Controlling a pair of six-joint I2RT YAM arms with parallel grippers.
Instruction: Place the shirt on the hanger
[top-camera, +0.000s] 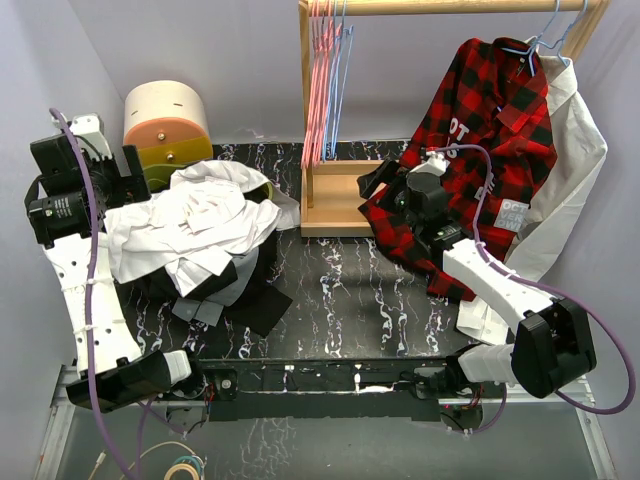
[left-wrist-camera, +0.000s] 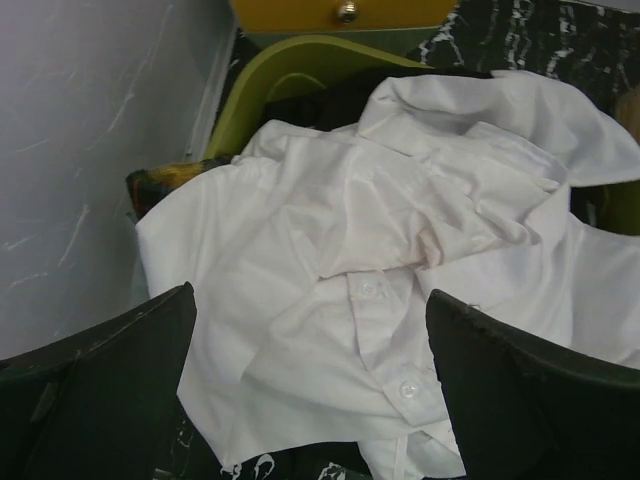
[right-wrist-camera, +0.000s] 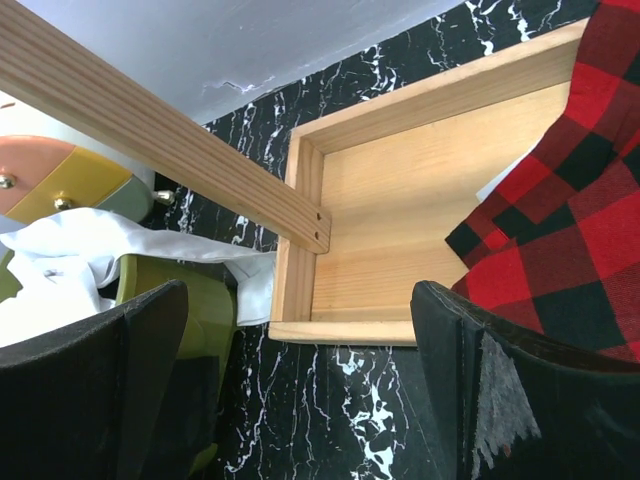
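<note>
Top view: the shirt (top-camera: 200, 225) lies crumpled at 9 o'clock of the counter (top-camera: 350, 290). Left wrist view: the left jaws stand apart above the shirt, gripping nothing. Right wrist view: the right jaws stand apart over the wooden rack base (right-wrist-camera: 420, 220), with the plaid shirt (right-wrist-camera: 570, 220) at 3 o'clock.

White letters "OT" show on plaid shirt (top-camera: 490, 100).

even bright light, sharp, soft shadows
</note>
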